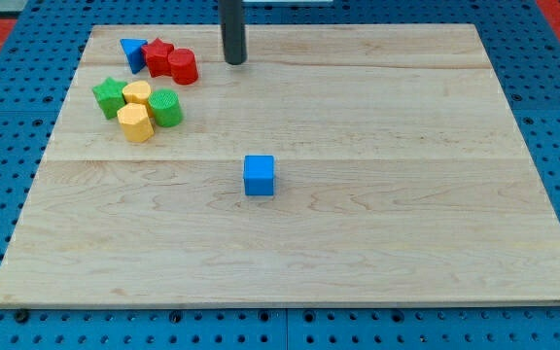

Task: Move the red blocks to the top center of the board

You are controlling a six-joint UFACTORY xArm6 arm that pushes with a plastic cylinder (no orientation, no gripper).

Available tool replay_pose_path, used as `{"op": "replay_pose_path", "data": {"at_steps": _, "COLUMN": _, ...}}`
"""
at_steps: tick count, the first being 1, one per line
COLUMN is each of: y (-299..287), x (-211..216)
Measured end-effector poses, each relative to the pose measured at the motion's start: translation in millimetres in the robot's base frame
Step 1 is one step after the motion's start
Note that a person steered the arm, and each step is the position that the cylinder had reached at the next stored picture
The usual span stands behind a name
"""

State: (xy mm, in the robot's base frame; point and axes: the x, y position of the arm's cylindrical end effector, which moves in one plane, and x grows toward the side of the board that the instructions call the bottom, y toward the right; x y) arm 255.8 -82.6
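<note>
My tip [234,61], a plain dark rod with no jaws, sits on the wooden counter [377,243]. It's just right of the red cylinder block [183,66]. The red star-like block [158,56] touches that cylinder.

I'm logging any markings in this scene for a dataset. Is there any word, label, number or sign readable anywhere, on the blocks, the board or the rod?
None: no text, number or logo can be read anywhere in this view.
The wooden board shows only grain.
The blue cube, the two red blocks and the green and yellow blocks have plain faces.
My tip is plain and dark.
</note>
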Motion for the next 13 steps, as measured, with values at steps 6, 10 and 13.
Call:
{"op": "replay_pose_path", "data": {"at_steps": 6, "y": -155.2, "x": 31.2}}
{"op": "replay_pose_path", "data": {"at_steps": 10, "y": -13.1, "x": 28.3}}
{"op": "replay_pose_path", "data": {"at_steps": 13, "y": -28.1, "x": 12.4}}
